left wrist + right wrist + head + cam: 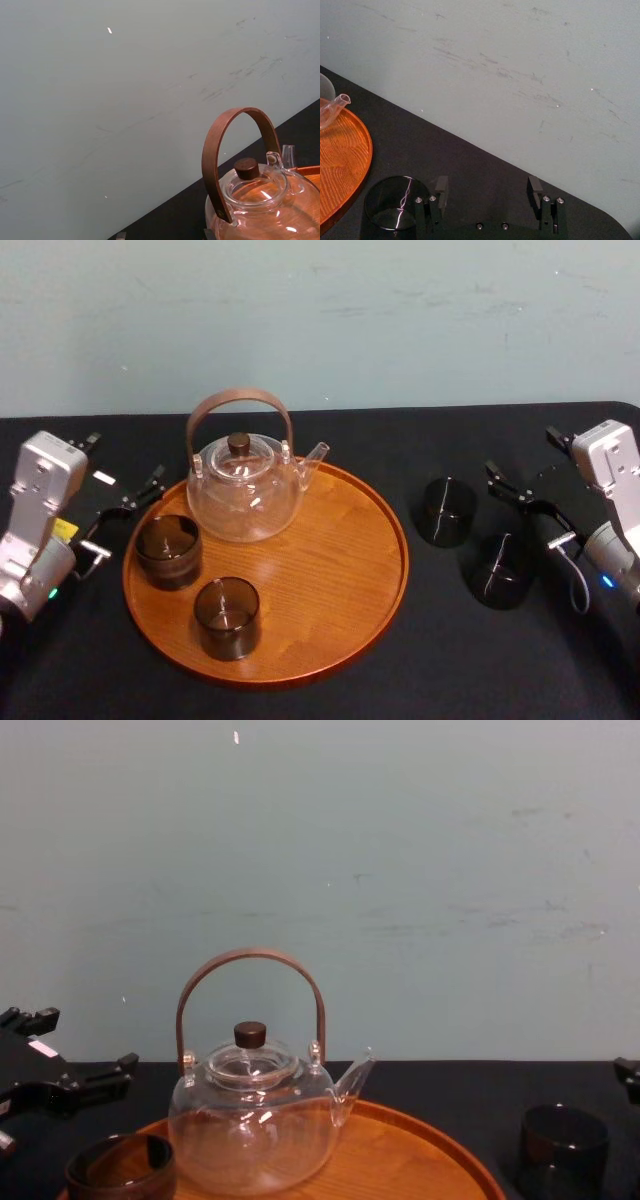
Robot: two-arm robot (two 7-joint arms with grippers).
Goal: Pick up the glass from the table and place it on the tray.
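- Nearest, two dark tumblers (227, 617) stand on the front left of the tray (395, 540).
- To the tray's right, on the bare table (450, 660), stands the nearer glass (497, 572). It is short, dark, upright and off the tray.
- It looks light, rigid, slick and breakable. I would pinch it across the wall near the rim with modest force and keep it level.
- The right gripper (533, 512) hovers above the table just beside it. Its jaws are spread wide and hold nothing, and the arm reaches in from the right edge.
- The farther glass (446, 510) stands slightly behind, closer to the tray. In the right wrist view one glass sits just outside a finger, not between them. I cannot say for sure which of the two it is.
- The left gripper (120, 518) waits at the tray's left rim, spread and empty.
- Farthest, the teapot (245, 490) fills the tray's back, and the tray's right half is free.
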